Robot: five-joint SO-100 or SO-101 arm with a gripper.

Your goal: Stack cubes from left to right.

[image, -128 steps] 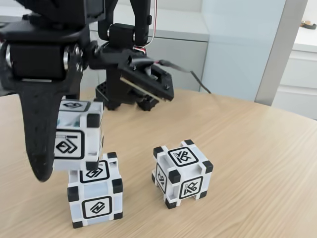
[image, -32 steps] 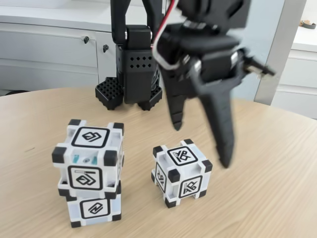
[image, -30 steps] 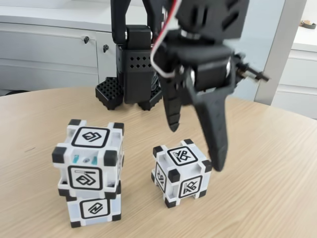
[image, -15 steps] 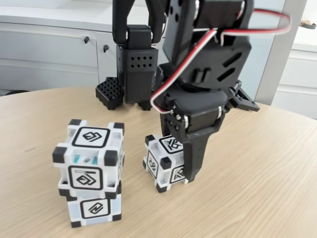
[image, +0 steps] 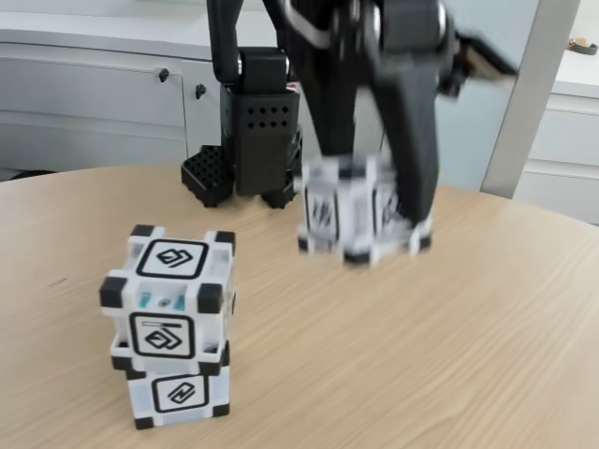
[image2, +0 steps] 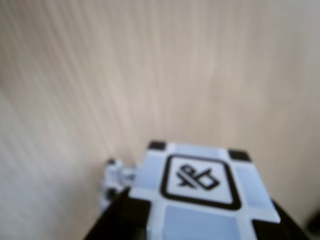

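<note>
Table (image: 487, 355): pale wood grain, round edge at the far side in the fixed view.

Stack: upper cube (image: 168, 295) sat on lower cube (image: 178, 393) at the left of the fixed view, the upper one slightly skewed and overhanging to the left.

Third cube (image: 360, 210): blurred, raised clear of the table, right of the stack and well apart from it. In the wrist view its top face (image2: 200, 185) showed a black-framed mark.

Gripper (image: 374, 201): black, clamped on the third cube, a finger on either side.

Arm base (image: 248, 122): black, behind the cubes.
</note>
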